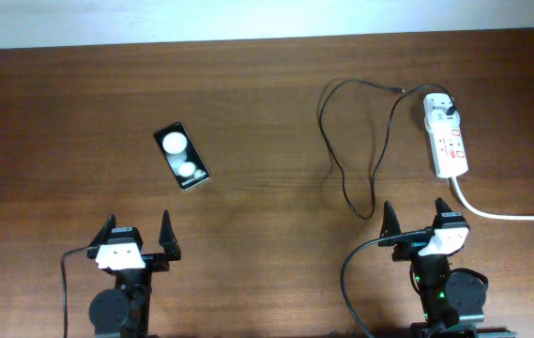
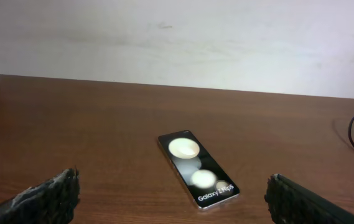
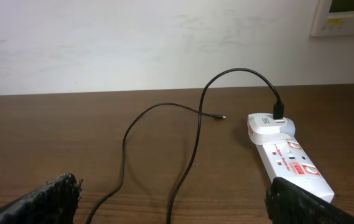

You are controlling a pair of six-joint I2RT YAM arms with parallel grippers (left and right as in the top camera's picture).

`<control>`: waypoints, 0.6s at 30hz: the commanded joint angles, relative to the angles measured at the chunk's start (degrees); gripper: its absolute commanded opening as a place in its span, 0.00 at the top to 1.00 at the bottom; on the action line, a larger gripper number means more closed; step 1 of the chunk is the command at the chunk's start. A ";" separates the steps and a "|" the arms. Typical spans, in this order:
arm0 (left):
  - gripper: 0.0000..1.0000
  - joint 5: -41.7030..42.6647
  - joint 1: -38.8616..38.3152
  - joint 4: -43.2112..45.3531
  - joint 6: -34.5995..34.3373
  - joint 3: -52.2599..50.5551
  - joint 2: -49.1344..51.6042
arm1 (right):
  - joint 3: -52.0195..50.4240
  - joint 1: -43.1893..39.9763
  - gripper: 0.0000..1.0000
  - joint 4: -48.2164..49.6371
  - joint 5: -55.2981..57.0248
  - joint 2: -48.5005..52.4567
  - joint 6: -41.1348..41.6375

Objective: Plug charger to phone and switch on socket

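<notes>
The black phone lies flat on the wooden table, left of centre; in the left wrist view it sits ahead between my fingers, apart from them. The black charger cable loops across the right side, its plug tip loose on the table, its white adapter plugged into the far end of the white socket strip. The cable, tip and socket show in the right wrist view. My left gripper and right gripper are open and empty near the front edge.
The socket's thick white cord runs off to the right edge, close to my right gripper. A pale wall stands behind the table's far edge. A white wall unit hangs at the upper right.
</notes>
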 commanded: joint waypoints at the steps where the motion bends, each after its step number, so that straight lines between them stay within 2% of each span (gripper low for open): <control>1: 0.01 -0.20 -0.17 -0.13 0.70 -0.33 -0.02 | -0.31 0.50 0.01 -0.26 0.28 -0.37 -0.24; 3: 0.01 -1.95 -0.17 0.50 0.68 -0.33 -0.02 | -0.31 0.50 0.01 -0.26 0.28 -0.37 -0.24; 6: 0.01 0.83 -0.17 3.08 0.66 -0.13 -0.02 | -0.31 0.50 0.01 -0.26 0.28 -0.37 -0.24; 9: 0.01 1.36 -0.17 0.33 0.66 4.90 0.17 | -0.31 0.50 0.01 -0.26 0.28 -0.37 -0.24; 12: 0.01 1.36 -0.17 -4.79 0.66 14.56 4.79 | -0.31 0.50 0.01 -0.26 0.28 -0.37 -0.24; 18: 0.01 2.84 -0.17 -20.26 0.04 41.70 28.11 | -0.31 0.50 0.01 -0.26 0.28 -0.37 -0.24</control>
